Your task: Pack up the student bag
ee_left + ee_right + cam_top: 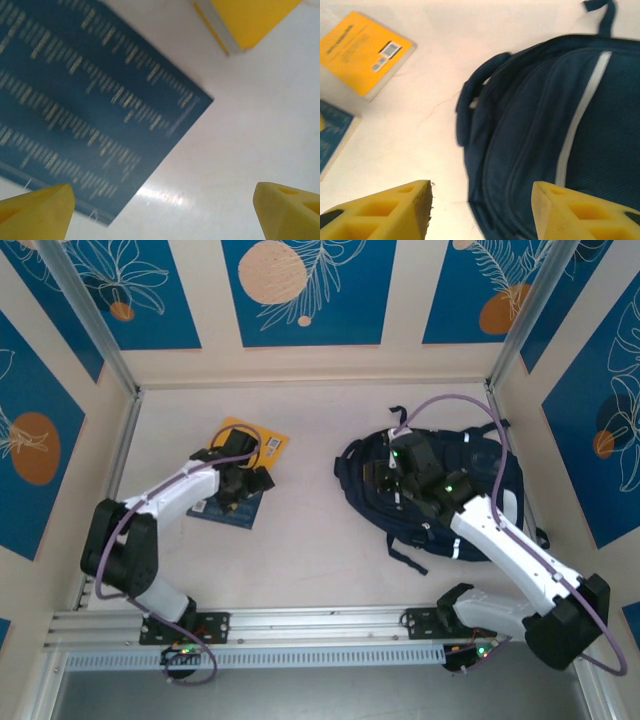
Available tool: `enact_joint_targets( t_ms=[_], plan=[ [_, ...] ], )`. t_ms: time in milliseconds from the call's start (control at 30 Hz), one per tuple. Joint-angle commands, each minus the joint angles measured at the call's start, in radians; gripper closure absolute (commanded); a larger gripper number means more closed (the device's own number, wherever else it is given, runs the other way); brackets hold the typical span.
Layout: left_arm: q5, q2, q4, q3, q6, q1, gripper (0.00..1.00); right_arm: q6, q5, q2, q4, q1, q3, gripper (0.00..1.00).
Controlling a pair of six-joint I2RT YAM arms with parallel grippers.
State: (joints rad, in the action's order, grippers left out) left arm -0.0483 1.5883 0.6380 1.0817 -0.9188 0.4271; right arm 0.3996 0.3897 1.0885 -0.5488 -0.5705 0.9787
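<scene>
Yellow fingertips (390,210) of the right gripper (481,202) sit closest to the lens in the right wrist view. They are parted to a middling gap and hold nothing (bare table (435,100) and the bag's rim show between them). The student bag (545,125) lies flat just below, reaching off to the right of those jaws. Its front pockets face up and its left edge passes under the gap.

Its carry loop (600,10) points left toward the books, and its straps (410,558) stick out at the far and near sides. So the long axis seems to run left-to-right with a slight slant, and the white stripe (580,115) crosses that line. Whether any zip stands open I cannot tell from here.

Well to the left of the bag, the left gripper (162,200) hangs low over a blue book (90,100) with its jaws spread wide and empty. The book's near corner reaches in between the fingers. A yellow book (250,20) lies just beyond the blue one, a little closer to the bag.

The right arm is plainly the nearer one to the bag, so opening or holding it would likely fall to that arm. The left arm is placed for the books, which would have to travel rightward to the bag (its mouth probably lies at the left end, by the loop).
</scene>
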Motion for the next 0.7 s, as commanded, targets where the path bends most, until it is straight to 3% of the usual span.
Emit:
enact_joint_targets(
  t_ms=[0,100,333,667],
  plan=[
    [-0.085,0.074,-0.058,0.054,0.018,0.008,0.08,0.034,-0.144,-0.044,0.045,-0.01,-0.059,0.47],
    [-0.077,0.152,-0.1,0.072,0.064,0.009,0.08,0.046,-0.194,-0.082,0.051,-0.009,-0.109,0.48],
    [0.145,0.254,-0.268,0.029,0.101,0.03,0.11,0.072,-0.288,-0.137,0.084,-0.005,-0.191,0.49],
    [0.329,0.278,-0.332,-0.065,0.085,0.217,0.14,0.151,-0.361,-0.139,0.143,0.058,-0.228,0.49]
  ],
)
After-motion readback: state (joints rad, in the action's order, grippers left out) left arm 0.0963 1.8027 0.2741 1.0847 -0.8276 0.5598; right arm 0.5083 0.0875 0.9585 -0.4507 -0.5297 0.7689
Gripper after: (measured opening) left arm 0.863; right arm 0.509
